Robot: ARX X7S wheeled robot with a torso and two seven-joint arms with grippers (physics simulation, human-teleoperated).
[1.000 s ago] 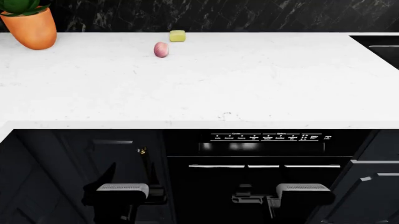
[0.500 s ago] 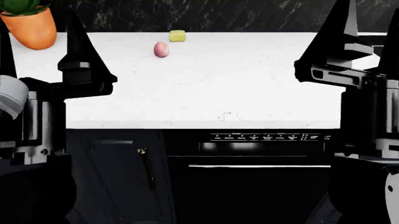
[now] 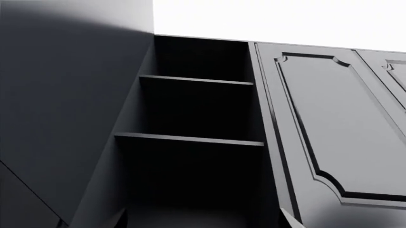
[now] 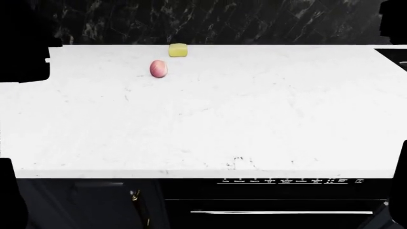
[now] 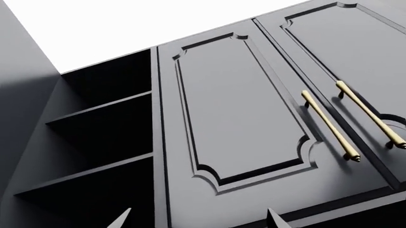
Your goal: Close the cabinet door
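White, faintly speckled stone surface [image 4: 267, 119] fills the head view, with a black veined stone wall [image 4: 254, 19] behind it. Flat black shapes cover the view's left corner and right border; I cannot tell what they are. Left of centre, towards the back, lies a small pink egg-shaped object [image 4: 158, 68]. A small yellow rounded block [image 4: 178, 49] sits just beyond it, near the wall and apart from it. The rest of the surface is bare out to its straight front edge. Under that edge, right of centre, is a black appliance front with white lettering and a long bar handle [image 4: 279, 212].

Both wrist views look at tall dark cabinets under a white ceiling. In the left wrist view the flat, matte dark grey cabinet door [image 3: 63, 118] stands swung out beside an open compartment with two dark shelves [image 3: 190, 138]. A closed dark grey panelled door [image 3: 336, 123] borders the compartment's other side. The left gripper [image 3: 203, 222] is released: only its two tips show, spread wide and touching nothing.

In the right wrist view the same shelves [image 5: 95, 173] adjoin a closed panelled door [image 5: 241, 118] with long brass bar handles [image 5: 330, 126]. The right gripper [image 5: 198, 219] is released too, its tips well apart in free space.
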